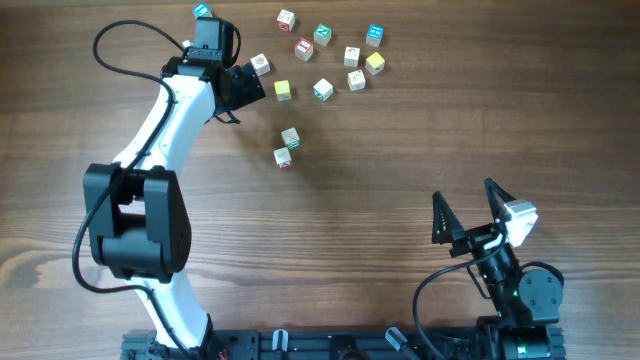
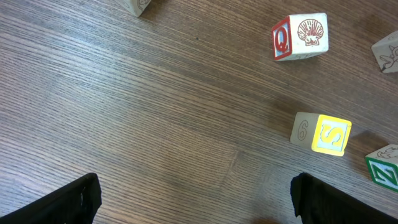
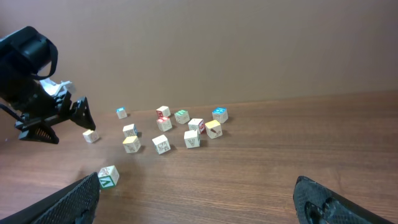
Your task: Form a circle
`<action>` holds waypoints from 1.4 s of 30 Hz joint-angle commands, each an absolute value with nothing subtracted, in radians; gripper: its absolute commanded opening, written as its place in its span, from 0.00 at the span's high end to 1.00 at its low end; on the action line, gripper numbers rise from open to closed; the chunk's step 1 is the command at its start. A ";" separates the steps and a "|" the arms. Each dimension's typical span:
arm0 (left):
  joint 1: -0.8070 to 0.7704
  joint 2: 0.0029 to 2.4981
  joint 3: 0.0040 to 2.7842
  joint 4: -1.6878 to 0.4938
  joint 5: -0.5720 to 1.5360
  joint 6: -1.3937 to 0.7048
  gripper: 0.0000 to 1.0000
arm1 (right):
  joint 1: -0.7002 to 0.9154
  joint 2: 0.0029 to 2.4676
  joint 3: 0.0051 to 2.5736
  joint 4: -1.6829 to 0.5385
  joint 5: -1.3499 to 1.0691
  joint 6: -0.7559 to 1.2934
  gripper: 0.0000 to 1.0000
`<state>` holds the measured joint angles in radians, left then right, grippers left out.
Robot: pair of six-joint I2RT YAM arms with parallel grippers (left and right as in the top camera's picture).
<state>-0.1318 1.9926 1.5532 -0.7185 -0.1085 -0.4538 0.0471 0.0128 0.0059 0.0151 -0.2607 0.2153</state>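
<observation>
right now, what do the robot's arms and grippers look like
The left arm has white links, bulky black joint housings and a looping black cable; the left gripper is black. The right arm is black with a black cable, and the right gripper has two pointed black fingers beside a white mount.

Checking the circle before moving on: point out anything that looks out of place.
A pair of cubes sits well below the main cluster, apart from it, and a blue-topped cube lies alone behind the left gripper. The cluster itself is loose, not yet a clear ring.
</observation>
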 commanded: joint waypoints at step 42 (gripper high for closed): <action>-0.136 1.996 1.562 -0.719 -0.125 -0.449 0.00 | 0.052 0.005 0.005 0.020 -0.252 0.209 0.00</action>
<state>-0.1318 1.9926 1.5532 -0.7185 -0.1085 -0.4538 0.0471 0.0128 0.0063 0.0151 -0.2607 0.2153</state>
